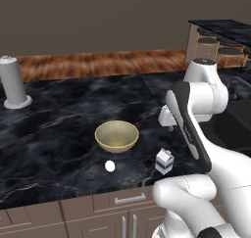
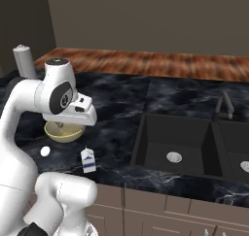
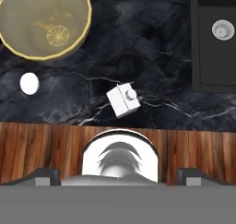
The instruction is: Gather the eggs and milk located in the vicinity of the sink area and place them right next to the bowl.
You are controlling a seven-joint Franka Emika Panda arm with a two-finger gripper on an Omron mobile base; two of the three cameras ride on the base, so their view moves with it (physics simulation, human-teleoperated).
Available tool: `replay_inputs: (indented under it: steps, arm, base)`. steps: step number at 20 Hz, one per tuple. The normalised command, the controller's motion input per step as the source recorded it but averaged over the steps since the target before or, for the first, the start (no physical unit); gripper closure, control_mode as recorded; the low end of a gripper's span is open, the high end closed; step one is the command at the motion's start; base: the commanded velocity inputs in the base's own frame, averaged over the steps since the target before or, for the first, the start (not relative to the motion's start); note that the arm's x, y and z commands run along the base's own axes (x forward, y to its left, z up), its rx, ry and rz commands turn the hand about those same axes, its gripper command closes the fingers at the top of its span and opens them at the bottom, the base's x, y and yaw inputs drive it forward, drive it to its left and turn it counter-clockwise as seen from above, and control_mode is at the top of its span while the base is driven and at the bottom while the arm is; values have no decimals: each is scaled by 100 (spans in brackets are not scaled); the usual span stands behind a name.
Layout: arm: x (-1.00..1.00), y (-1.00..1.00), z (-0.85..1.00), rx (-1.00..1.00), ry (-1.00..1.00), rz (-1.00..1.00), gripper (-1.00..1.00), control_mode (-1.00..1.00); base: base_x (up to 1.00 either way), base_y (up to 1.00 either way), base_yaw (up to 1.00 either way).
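The tan-gold bowl [image 1: 116, 135] [image 2: 63, 132] [image 3: 44, 22] sits on the black marble counter. A white egg [image 1: 110, 166] [image 2: 45, 151] [image 3: 29, 83] lies just in front of it, close to the rim. The milk [image 1: 164, 161] [image 2: 88, 160] [image 3: 123, 100], a small white carton with blue markings, stands upright to the bowl's right near the counter's front edge. My gripper [image 3: 119, 176] hangs well above the counter and looks straight down, with the carton almost below it. Its fingertips [image 3: 44, 174] stand wide apart, open, with nothing between them.
The black sink [image 2: 141, 133] [image 3: 196, 43] with its drain [image 3: 223, 29] and dark tap [image 2: 223, 104] lies to the right of the carton. A tall grey cylinder [image 1: 12, 83] [image 2: 23, 60] stands at the far left. Cabinet fronts [image 1: 98, 207] run below the counter edge.
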Motion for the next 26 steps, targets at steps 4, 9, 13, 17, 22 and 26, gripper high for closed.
replay_inputs:
  steps: [4, 9, 13, 17, 22, 26]
  arm:
    - [-28, 0, -26, -16, 2, 0, -100, -100]
    - [10, 0, -19, -3, -2, 0, -100, -100]
    - [37, 3, -9, 1, 0, 0, -100, -100]
    - [19, 12, -21, 4, 0, 0, -100, -100]
    - [4, 6, -36, 0, 4, 0, -100, -100]
    - [26, 0, -37, -2, 0, 0, -100, -100]
  base:
    - [0, 0, 0]
    - [0, 0, 0]
    - [0, 0, 0]
    - [0, 0, 0]
    - [0, 0, 0]
    - [0, 0, 0]
